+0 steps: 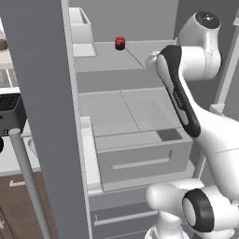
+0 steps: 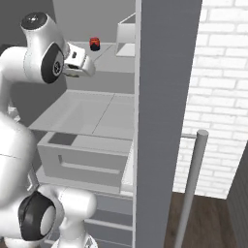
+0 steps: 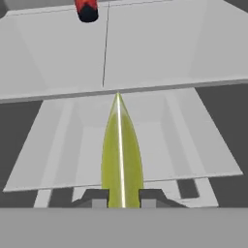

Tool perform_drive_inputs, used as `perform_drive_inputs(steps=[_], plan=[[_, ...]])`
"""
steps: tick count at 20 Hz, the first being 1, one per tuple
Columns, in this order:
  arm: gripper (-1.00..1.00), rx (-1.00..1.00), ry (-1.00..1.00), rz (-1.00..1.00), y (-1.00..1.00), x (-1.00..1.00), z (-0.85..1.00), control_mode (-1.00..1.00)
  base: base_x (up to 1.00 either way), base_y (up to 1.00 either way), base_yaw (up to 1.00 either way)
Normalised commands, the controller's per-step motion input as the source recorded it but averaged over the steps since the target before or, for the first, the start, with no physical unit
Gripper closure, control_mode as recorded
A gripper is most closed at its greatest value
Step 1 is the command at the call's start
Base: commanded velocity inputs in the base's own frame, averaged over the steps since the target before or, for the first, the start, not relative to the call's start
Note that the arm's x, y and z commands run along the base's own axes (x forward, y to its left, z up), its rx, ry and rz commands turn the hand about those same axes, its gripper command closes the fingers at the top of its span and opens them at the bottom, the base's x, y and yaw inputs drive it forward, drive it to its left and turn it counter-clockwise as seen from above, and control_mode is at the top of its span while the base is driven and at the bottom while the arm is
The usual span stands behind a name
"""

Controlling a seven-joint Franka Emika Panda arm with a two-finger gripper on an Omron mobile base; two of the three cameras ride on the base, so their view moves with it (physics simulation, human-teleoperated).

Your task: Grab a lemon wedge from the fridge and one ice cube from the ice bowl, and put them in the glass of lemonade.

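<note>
1. The tall grey fridge (image 1: 42, 107) stands open, its pale shelves (image 1: 121, 112) nearly bare.
2. A small red and black object (image 1: 120, 43) sits on the top shelf.
3. The fingers (image 3: 122, 199) pinch a slim yellow-green lemon wedge (image 3: 121, 160) above the fridge shelves.

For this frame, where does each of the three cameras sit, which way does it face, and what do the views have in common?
Left base view: behind the arm's left, looking into the open fridge; the arm rises at right.
Right base view: behind its right, facing the same shelves past the door edge; the arm rises at left.
Hand view: on the hand, looking along the gripper, shut on the lemon wedge, over the fridge shelves.
Shared: all three show the small red item.
</note>
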Motion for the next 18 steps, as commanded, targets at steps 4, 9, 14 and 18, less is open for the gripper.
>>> perform_drive_inputs(steps=[4,9,14,18], plan=[[1.0,0.0,0.02,0.06,0.0,-1.0,-0.2,-1.0,0.0,0.0,0.0],[1.0,0.0,0.07,0.04,0.0,-1.0,-0.32,-1.0,0.0,0.0,0.0],[1.0,0.0,0.12,0.02,0.0,-0.96,-0.33,-1.0,0.0,0.0,0.0],[1.0,0.0,0.15,0.0,0.0,-0.58,-0.15,-1.0,0.0,0.0,0.0]])
